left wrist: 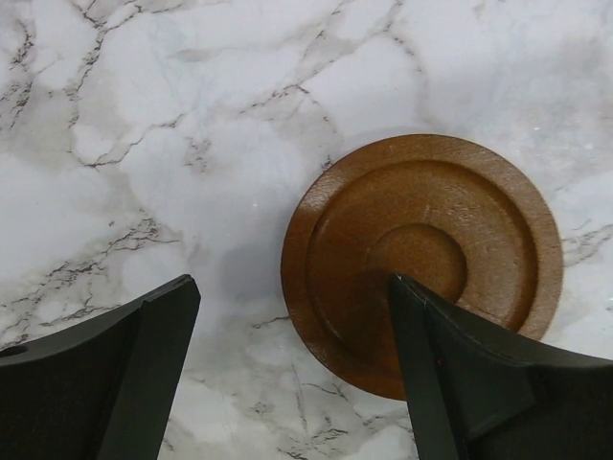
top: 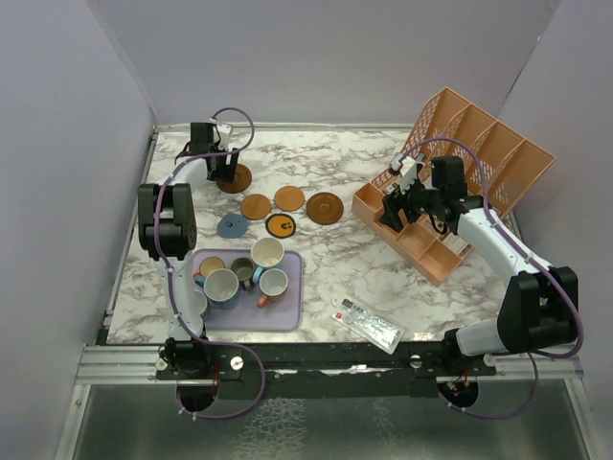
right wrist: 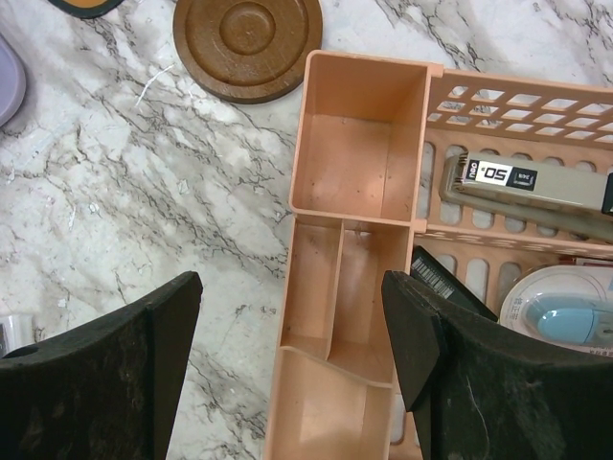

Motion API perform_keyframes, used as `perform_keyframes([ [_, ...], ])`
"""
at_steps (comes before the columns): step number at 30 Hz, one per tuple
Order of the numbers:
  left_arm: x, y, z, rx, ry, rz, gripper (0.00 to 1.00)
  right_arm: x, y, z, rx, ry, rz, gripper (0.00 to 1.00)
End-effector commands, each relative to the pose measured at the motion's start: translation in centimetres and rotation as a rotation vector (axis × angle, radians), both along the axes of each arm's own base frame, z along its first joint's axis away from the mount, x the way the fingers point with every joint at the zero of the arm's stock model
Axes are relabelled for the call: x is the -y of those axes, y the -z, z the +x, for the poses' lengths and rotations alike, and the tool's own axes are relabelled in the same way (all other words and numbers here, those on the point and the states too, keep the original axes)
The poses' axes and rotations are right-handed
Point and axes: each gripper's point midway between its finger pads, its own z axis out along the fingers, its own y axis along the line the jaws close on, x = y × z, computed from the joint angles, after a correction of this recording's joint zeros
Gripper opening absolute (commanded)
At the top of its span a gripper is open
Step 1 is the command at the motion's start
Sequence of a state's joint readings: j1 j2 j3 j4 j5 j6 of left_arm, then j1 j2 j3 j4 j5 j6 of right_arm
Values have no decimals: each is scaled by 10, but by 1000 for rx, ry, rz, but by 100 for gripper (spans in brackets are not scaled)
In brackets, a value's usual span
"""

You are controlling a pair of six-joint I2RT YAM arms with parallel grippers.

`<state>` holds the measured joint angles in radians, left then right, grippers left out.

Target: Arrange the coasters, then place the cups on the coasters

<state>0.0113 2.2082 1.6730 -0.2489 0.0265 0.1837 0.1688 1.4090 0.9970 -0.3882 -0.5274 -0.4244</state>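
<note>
The step in hand appears to be arranging the coasters, with no cup placed yet: the mugs (top: 267, 252) sit crowded together on the lavender tray (top: 287, 316) at lower left of the overhead view. The left gripper (left wrist: 292, 281) hovers at upper left over a dark brown coaster (left wrist: 421, 259), its jaws wide apart and holding nothing. In the left wrist view one finger overlaps the disc's lower edge while the other stands over bare marble counter (left wrist: 144, 125). The coaster lies flat, a round disc with a raised rim and a shallow centre ring, and it sits apart from the other five. Those five form a loose cluster at frame centre: two tan coasters (top: 256, 206), a second dark brown coaster (top: 325, 207), a grey-blue coaster (top: 231, 226) and an orange coaster (top: 280, 226) with a black mark. If this disc is to be moved, the next move probably calls for centring the jaws across it and descending low enough to catch its thin edge. The right gripper (right wrist: 292, 278) hangs spread and empty above the orange organiser (right wrist: 354, 163) at right.
</note>
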Motion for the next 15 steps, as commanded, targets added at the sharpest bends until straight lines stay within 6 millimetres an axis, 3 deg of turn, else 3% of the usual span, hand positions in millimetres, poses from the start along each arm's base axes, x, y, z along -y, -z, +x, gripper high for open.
perform_keyframes([
  [1, 31, -59, 5, 98, 70, -124, 85, -2, -14, 7, 53, -10, 14, 77],
  [7, 96, -100, -3, 180, 268, -220, 94, 4, -16, 11, 52, 31, 2, 77],
  [9, 125, -105, -12, 183, 350, -241, 99, 7, -14, 14, 47, 52, -8, 77],
  [15, 197, -102, -36, 172, 534, -232, 99, 15, -11, 20, 47, 98, -30, 77],
])
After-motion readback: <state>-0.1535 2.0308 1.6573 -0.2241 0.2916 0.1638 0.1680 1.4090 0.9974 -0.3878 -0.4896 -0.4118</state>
